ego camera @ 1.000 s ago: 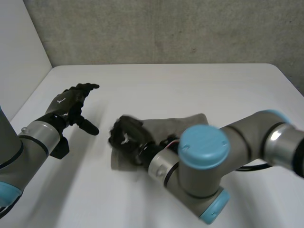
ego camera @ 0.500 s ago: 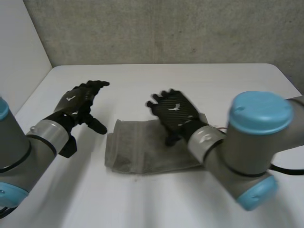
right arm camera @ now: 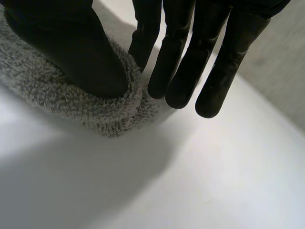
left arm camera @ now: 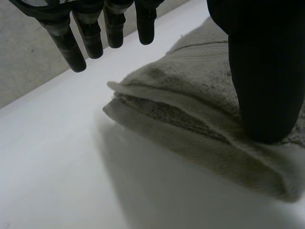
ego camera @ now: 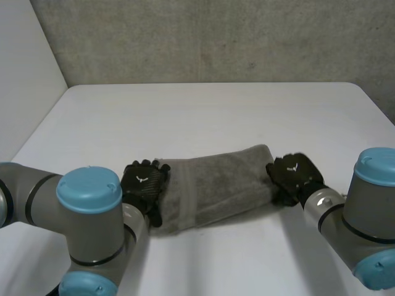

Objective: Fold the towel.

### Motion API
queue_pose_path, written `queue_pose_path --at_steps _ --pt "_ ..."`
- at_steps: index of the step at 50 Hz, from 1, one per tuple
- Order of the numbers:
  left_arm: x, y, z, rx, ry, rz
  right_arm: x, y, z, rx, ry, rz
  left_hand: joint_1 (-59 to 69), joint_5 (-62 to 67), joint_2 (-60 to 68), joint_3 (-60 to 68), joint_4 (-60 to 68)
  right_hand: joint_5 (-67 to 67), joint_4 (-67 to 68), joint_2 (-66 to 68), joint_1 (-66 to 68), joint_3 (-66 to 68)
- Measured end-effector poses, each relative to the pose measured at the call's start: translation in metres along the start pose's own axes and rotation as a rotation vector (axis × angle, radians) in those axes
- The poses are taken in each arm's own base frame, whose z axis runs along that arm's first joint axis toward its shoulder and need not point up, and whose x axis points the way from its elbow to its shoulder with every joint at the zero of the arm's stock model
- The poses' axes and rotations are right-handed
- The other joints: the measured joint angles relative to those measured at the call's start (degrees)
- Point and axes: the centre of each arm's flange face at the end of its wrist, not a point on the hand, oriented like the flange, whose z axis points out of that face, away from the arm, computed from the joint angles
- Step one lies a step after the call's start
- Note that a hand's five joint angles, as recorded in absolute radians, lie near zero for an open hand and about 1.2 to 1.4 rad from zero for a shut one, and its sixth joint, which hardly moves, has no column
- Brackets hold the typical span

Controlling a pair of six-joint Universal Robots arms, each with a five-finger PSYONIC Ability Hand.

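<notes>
The grey towel (ego camera: 216,183) lies folded into a thick band across the middle of the white table (ego camera: 203,117). My left hand (ego camera: 143,182) is at its left end. In the left wrist view the thumb (left arm camera: 262,71) rests on top of the towel's (left arm camera: 190,95) layered edge, while the straight fingers (left arm camera: 71,47) hover apart over bare table beyond it. My right hand (ego camera: 296,176) is at the towel's right end. In the right wrist view its thumb (right arm camera: 62,43) presses on the rounded end of the towel (right arm camera: 119,112), and the fingers (right arm camera: 176,67) close in against that end from the other side.
Both forearms reach in from the near edge, one on each side of the towel. A grey wall runs behind the table's far edge, and a white wall stands at the left.
The left hand came in from the table's left side to the towel's left end. The right hand left the towel's middle, moved to its right end and closed there. The towel now lies more at a slant.
</notes>
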Motion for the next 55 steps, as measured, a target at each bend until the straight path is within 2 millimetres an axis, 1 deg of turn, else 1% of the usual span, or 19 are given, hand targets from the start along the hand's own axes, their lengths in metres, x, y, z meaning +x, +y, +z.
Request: queue_pose_path --at_steps 3,7,11,12,14,15,17,20,22,23,29,30,32,36,37,39,42,47,55 --pt "0.003 -0.002 -0.005 0.008 0.010 0.006 0.003 -0.009 0.003 0.048 0.031 -0.053 0.00 -0.05 0.00 0.00 0.00 0.05 0.11 0.00 0.00 0.01" --pt "0.002 -0.016 -0.015 0.056 0.014 -0.003 -0.008 -0.052 0.003 0.197 0.056 -0.176 0.00 -0.05 0.00 0.00 0.00 1.17 0.12 0.00 0.00 0.04" --pt "-0.006 -0.035 -0.024 0.116 -0.019 -0.024 -0.051 -0.089 -0.003 0.321 -0.012 -0.256 0.00 -0.05 0.00 0.00 0.00 1.68 0.13 0.00 0.00 0.15" --pt "-0.006 -0.035 -0.024 0.116 -0.019 -0.024 -0.051 -0.089 -0.003 0.321 -0.012 -0.256 0.00 -0.05 0.00 0.00 0.00 1.68 0.13 0.00 0.00 0.15" --pt "-0.018 -0.047 -0.028 0.148 -0.068 -0.042 -0.083 -0.102 -0.008 0.376 -0.076 -0.308 0.00 -0.05 -0.02 0.00 0.00 1.77 0.14 0.00 0.00 0.17" --pt "-0.018 -0.047 -0.028 0.148 -0.068 -0.042 -0.083 -0.102 -0.008 0.376 -0.076 -0.308 0.00 -0.05 -0.02 0.00 0.00 1.77 0.14 0.00 0.00 0.17" --pt "-0.040 -0.058 -0.031 0.175 -0.155 -0.068 -0.124 -0.105 -0.015 0.424 -0.165 -0.385 0.00 -0.05 -0.08 -0.09 -0.01 1.84 0.14 0.00 0.51 0.17" --pt "-0.057 -0.063 -0.032 0.186 -0.216 -0.084 -0.150 -0.102 -0.020 0.448 -0.230 -0.435 0.00 -0.05 -0.09 -0.16 -0.05 1.84 0.14 0.00 0.51 0.17" --pt "-0.070 -0.066 -0.032 0.192 -0.259 -0.096 -0.169 -0.095 -0.023 0.459 -0.288 -0.467 0.00 -0.05 -0.09 -0.16 -0.05 1.87 0.16 0.00 0.51 0.17" --pt "-0.085 -0.069 -0.032 0.197 -0.307 -0.109 -0.192 -0.083 -0.028 0.469 -0.368 -0.501 0.00 -0.05 -0.09 -0.16 -0.05 1.88 0.16 0.00 0.51 0.26" --pt "-0.103 -0.071 -0.032 0.207 -0.342 -0.121 -0.216 -0.067 -0.033 0.471 -0.468 -0.517 0.00 -0.05 -0.09 -0.16 -0.05 1.88 0.16 0.00 0.51 0.29" --pt "-0.103 -0.071 -0.032 0.207 -0.342 -0.121 -0.216 -0.067 -0.033 0.471 -0.468 -0.517 0.00 -0.05 -0.09 -0.16 -0.05 1.88 0.16 0.00 0.51 0.29" --pt "-0.102 -0.073 -0.031 0.217 -0.324 -0.121 -0.209 -0.074 -0.033 0.471 -0.449 -0.477 0.00 -0.05 -0.09 -0.16 -0.05 -28.78 -34.28 -33.17 -25.52 -33.83" --pt "-0.095 -0.082 -0.028 0.249 -0.268 -0.138 -0.167 -0.103 -0.027 0.455 -0.335 -0.295 0.00 -0.05 -0.09 -0.16 -0.05 -50.26 -54.86 -53.77 -40.19 -55.19" --pt "-0.095 -0.082 -0.028 0.249 -0.268 -0.138 -0.167 -0.103 -0.027 0.455 -0.335 -0.295 0.00 -0.05 -0.09 -0.16 -0.05 -50.26 -54.86 -53.77 -40.19 -55.19" --pt "-0.083 -0.090 -0.025 0.276 -0.208 -0.170 -0.126 -0.121 -0.025 0.425 -0.255 -0.101 0.00 -0.05 0.05 -0.02 0.01 -50.72 -55.02 -54.12 -40.22 -55.71" --pt "-0.068 -0.095 -0.023 0.286 -0.149 -0.205 -0.095 -0.127 -0.025 0.370 -0.217 0.067 0.02 -0.05 0.06 -0.01 0.08 -50.80 -55.02 -54.12 -40.22 -55.71" --pt "-0.042 -0.094 -0.017 0.247 -0.059 -0.265 -0.053 -0.118 -0.021 0.218 -0.200 0.304 0.02 -0.05 0.06 -0.01 0.08 -50.81 -55.02 -54.12 -40.22 -55.69" --pt "-0.008 -0.068 -0.006 0.072 0.032 -0.349 -0.041 -0.093 0.005 0.036 -0.290 0.434 0.00 -0.05 0.06 -0.01 0.08 -50.82 -55.02 -54.12 -40.22 -55.69"
